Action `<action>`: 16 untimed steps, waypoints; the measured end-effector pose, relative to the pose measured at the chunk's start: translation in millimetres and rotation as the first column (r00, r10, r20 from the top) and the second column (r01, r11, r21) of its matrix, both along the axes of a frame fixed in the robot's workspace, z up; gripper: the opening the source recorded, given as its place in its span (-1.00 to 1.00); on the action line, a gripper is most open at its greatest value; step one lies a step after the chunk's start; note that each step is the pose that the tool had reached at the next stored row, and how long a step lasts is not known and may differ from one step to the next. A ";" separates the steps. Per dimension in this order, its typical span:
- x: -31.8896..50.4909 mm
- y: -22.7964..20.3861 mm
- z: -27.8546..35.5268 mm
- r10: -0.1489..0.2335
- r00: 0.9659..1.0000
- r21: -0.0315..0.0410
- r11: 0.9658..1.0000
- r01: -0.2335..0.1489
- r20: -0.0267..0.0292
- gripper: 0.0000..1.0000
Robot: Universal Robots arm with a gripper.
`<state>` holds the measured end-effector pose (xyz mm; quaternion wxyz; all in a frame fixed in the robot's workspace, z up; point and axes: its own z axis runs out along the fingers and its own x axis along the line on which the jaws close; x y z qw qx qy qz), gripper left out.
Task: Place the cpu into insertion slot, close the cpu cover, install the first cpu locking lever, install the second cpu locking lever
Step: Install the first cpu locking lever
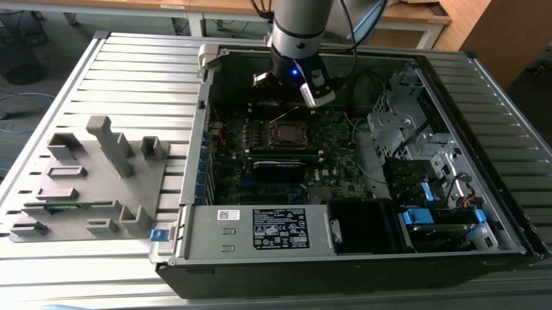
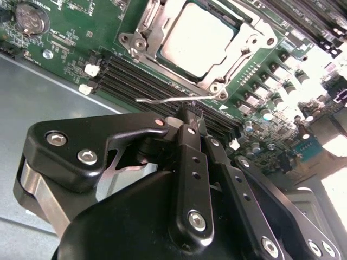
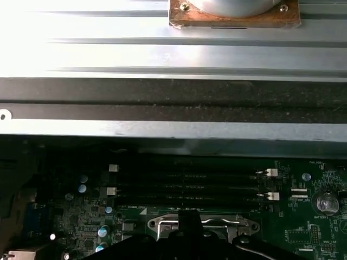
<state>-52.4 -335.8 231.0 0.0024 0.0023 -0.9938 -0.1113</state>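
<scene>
- The gripper [image 2: 191, 111] is hanging low over the motherboard [image 2: 59, 51], its black fingers [image 2: 190, 157] pressing together with no gap showing between them.
- A thin silvery locking lever [image 2: 162, 99] is lying right at the fingertips in the second wrist view; it is not being pinched.
- Just beyond it, the long black memory slots [image 2: 135, 78] are running side by side.
- Past those, the cpu cover [image 2: 153, 30] is lying flat over the insertion slot [image 1: 289, 143], framing the cpu [image 2: 198, 38], which is sitting inside with its dull metal top showing through the window.
- In the exterior view, the arm [image 1: 298, 39] is reaching down into the open computer case [image 1: 258, 229].
- A grey fixture tray [image 1: 95, 174] is resting on the slatted table [image 1: 129, 64], well apart, on the exterior view's left.
</scene>
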 end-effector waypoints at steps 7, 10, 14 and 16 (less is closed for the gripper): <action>4.6 0.6 -1.0 0.000 1.000 0.000 1.000 0.000 0.000 -0.80; 4.8 1.1 -1.1 0.000 1.000 0.000 1.000 0.000 0.000 -0.80; 4.8 3.3 -1.3 0.000 1.000 0.000 1.000 0.000 0.000 -0.80; 4.7 3.3 -1.5 0.000 1.000 0.000 1.000 0.000 0.000 -0.80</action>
